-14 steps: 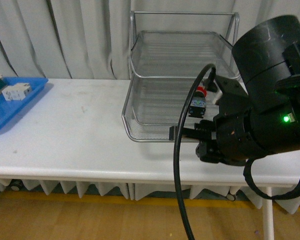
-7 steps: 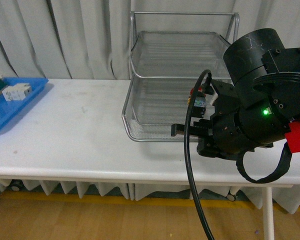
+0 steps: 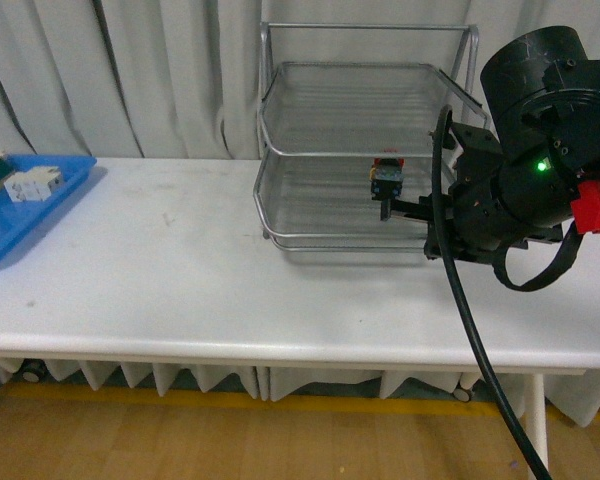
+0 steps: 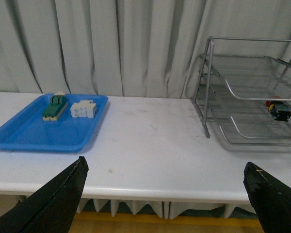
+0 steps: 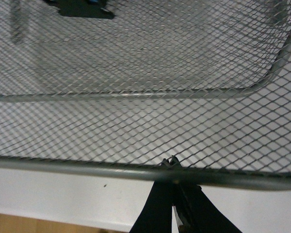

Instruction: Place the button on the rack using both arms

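A: White tabletop (image 3: 180, 270), grey curtains. Where's the button (image 3: 385, 178)?
B: In the rack's (image 3: 280, 190) middle tier. Right pincer (image 5: 173, 162) pressed together at the rim; left pincer (image 4: 165, 194) spread, idle.

Front and left-wrist views share the rack (image 3: 365, 150); right-wrist hugs its mesh.

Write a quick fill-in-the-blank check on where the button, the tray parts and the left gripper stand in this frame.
1. The button lies inside the wire ___.
2. The blue tray holds ___ components.
3. The left gripper has its jaws wide ___, holding nothing.
Missing words: rack; two; open.
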Robot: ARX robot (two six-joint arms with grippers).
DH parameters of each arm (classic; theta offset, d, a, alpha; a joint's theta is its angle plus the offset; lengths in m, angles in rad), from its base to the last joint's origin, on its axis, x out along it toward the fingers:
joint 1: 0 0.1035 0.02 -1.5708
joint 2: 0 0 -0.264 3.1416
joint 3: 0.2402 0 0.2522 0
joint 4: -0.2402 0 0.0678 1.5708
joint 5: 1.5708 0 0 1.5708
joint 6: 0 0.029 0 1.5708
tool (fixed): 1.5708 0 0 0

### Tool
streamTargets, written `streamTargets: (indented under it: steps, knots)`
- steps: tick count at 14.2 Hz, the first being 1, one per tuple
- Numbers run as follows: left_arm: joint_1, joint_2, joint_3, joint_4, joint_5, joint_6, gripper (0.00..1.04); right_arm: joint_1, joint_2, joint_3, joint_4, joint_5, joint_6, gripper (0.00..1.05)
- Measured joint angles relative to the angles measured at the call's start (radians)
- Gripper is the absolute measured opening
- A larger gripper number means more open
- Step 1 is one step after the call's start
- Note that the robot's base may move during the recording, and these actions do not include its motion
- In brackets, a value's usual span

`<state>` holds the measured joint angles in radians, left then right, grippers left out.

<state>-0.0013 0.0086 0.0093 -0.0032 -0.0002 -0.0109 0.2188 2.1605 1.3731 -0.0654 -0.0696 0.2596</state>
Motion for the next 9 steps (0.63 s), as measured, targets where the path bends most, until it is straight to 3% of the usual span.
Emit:
streamTargets:
  steps: [9]
  knots:
    - [0.000,0.000,0.000,0.000,0.000,0.000,0.98,-0.060,0.144,0.231,-0.003,0.064,-0.046,0.02]
